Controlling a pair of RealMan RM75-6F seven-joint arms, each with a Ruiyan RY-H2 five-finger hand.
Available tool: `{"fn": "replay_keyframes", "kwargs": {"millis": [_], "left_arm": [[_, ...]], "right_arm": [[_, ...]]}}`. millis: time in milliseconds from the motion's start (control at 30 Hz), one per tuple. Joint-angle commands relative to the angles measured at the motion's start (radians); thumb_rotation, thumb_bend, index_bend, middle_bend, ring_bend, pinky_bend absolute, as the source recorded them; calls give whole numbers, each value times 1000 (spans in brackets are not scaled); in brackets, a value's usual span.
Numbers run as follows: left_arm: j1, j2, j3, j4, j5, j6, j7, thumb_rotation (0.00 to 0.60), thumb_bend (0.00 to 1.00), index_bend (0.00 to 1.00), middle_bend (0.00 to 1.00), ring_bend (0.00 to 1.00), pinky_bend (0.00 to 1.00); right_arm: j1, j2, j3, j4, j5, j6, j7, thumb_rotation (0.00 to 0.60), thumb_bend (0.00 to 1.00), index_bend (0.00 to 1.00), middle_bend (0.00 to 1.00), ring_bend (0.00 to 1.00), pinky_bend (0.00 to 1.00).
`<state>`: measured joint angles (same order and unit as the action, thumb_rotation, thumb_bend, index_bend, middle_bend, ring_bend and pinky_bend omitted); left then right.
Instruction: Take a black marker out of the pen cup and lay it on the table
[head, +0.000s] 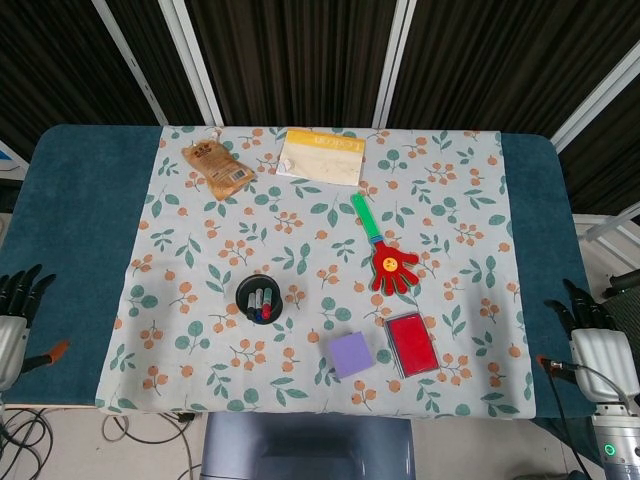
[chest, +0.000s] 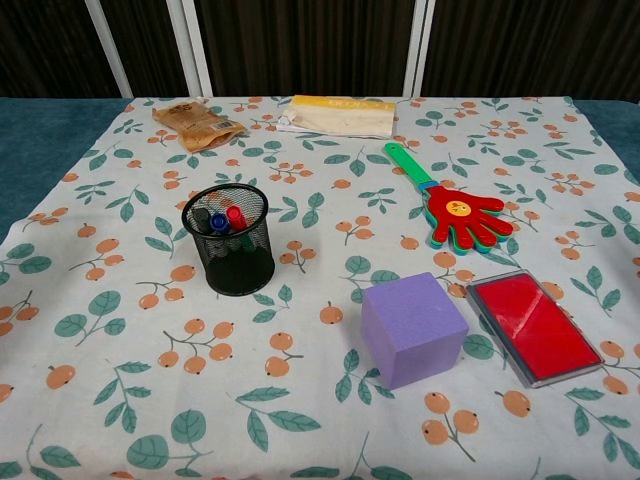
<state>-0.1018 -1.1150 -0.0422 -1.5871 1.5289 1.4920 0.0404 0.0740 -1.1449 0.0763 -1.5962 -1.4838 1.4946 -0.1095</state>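
Reaching has not begun: both hands sit off the near corners of the desk (head: 80, 230), holding nothing. The left hand (head: 14, 315) shows dark fingers (head: 22, 285) pointing up and slightly apart; the right hand (head: 597, 350) shows the same, its fingers (head: 575, 305) likewise spread and empty. Neither appears in the chest view.

The pen cup (chest: 229, 238), black mesh, stands upright on the floral cloth (head: 440, 190), well away from both sets of fingers and nearer the left ones. Inside it, a black marker (chest: 201, 218) stands beside a blue-capped one (chest: 217, 220) and a red-capped one (chest: 235, 214), caps crowded together.

Recommendation, as judgement: use the left hand, descend from above, and pinch only the black cap. Lift straight up, since a light cup may tip or ride along. The bare cloth on the left-hand side of the cup suits the laydown. The purple block (chest: 413, 328) and red case (chest: 532, 324) lie clear.
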Motion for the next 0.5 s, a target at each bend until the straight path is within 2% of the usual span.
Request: {"fn": "replay_keyframes", "kwargs": {"millis": [33,133,233,500], "left_arm": [[-28,-4,-2,35,27,-24,-60,600,124,119,26,0,0],[-63,-1,-8,60,29,-71,-113,600,135,124,26,0,0],[-135,17,-26,59,34,-162,-141,600,184,149,27,0,0],[-293,27,-43,49,104,-313,-291,600,187,200,39,0,0]], "right_arm": [[-1,1,0,-2,3,0,1,600,54,246,33,91,191],[-2,1,1,-3,5,-1,1,600,54,246,33,91,192],[-2,1,0,-3,5,-1,-2,600,54,246,33,91,192],[-3,1,2,-7,11,-2,-8,600,54,246,33,91,191]]}}
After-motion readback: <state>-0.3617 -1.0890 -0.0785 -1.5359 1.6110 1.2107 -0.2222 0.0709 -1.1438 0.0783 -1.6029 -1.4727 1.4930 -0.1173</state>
